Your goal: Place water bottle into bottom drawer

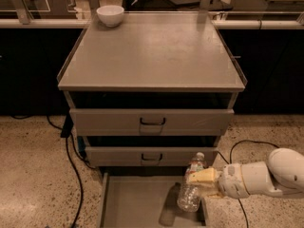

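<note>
The water bottle [192, 185] is clear and crinkled with a small pale cap, held nearly upright at the lower right. My gripper [202, 178] reaches in from the right on a white arm and is shut on the water bottle around its middle. The bottle hangs over the right side of the open bottom drawer [135, 201], a wide shallow grey tray pulled out at the foot of the cabinet. The bottle's shadow falls on the drawer floor just left of it.
The grey cabinet top [152, 51] carries a white bowl [110, 15] at its back left. The two upper drawers [152, 121] with black handles are closed. Black cables [71, 165] run over the speckled floor to the left and another to the right.
</note>
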Available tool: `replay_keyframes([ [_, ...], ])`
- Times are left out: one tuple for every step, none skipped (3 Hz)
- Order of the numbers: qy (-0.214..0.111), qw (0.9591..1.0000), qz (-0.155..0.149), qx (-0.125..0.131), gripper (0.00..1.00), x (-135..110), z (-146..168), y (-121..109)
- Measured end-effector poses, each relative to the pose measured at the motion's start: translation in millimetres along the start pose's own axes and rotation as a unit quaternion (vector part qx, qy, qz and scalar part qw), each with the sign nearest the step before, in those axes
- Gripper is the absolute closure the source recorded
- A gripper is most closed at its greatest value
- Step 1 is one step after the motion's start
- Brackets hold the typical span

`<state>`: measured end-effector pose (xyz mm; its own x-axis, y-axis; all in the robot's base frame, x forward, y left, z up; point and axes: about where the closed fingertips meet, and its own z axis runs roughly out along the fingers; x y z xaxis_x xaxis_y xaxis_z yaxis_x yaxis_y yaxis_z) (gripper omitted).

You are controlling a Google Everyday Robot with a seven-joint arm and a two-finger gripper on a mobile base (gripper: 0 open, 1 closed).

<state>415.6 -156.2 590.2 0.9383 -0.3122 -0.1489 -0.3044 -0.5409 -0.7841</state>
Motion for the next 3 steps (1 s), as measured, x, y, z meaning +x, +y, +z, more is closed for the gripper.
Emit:
replay_keyframes([
  [-0.007,0.9998,-0.005,0.016,1.00,11,31,38],
  [-0.018,0.9991,0.002,0.037,1.00,25,68,77],
  [-0.034,0.9981,0.014,0.049,1.00,41,105,107],
])
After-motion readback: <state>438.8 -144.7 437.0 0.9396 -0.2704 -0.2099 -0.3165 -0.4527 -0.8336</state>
